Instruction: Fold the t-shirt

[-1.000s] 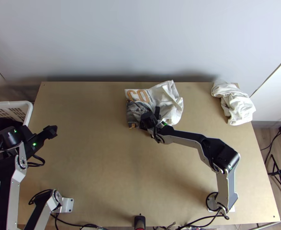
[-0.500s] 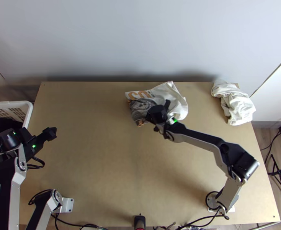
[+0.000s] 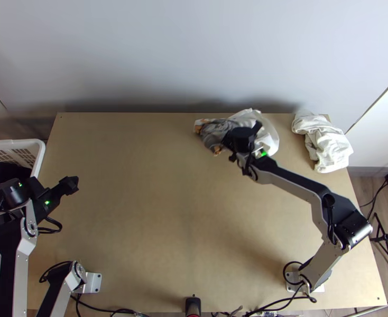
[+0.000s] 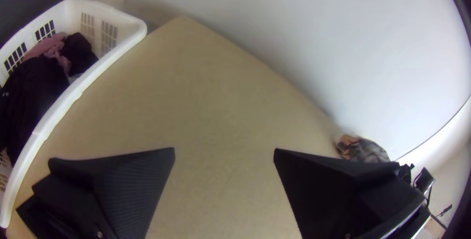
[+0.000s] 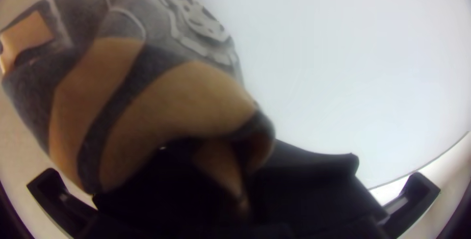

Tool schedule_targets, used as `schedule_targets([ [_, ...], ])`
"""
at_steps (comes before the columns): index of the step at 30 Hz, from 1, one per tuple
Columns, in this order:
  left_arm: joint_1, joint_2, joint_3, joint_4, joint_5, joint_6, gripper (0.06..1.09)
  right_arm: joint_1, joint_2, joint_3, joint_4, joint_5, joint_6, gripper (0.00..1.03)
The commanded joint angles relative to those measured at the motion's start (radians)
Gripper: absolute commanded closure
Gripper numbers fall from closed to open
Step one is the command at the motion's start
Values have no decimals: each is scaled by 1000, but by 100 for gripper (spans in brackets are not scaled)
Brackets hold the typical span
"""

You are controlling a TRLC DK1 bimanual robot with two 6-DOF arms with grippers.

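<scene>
Near the white plastic basket [image 4: 128, 19], the black left gripper [image 3: 72, 183] gapes; well apart from the basket, the black right gripper [image 3: 240, 139] pinches a bunched, printed white-and-grey t-shirt [image 3: 213, 134].

T-shirt [image 3: 214, 132] bunched (grey, white) near far table edge [image 3: 141, 113].

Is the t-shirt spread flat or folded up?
Neither: the t-shirt is bunched, its printed cloth crumpled in the top view and curled where the right gripper pinches it.
</scene>
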Motion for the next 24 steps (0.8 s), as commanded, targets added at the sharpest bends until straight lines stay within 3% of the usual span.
schedule_targets([
  [1, 0, -2, -3, -2, 1, 4, 11, -77, 1, 102, 41, 38, -20, 100],
  [13, -9, -44, -22, -32, 1, 15, 11, -202, -39, 146, 46, 54, -68, 100],
  [24, -30, -85, -34, -57, 2, 9, 11, -391, -75, 249, 46, 41, -169, 100],
])
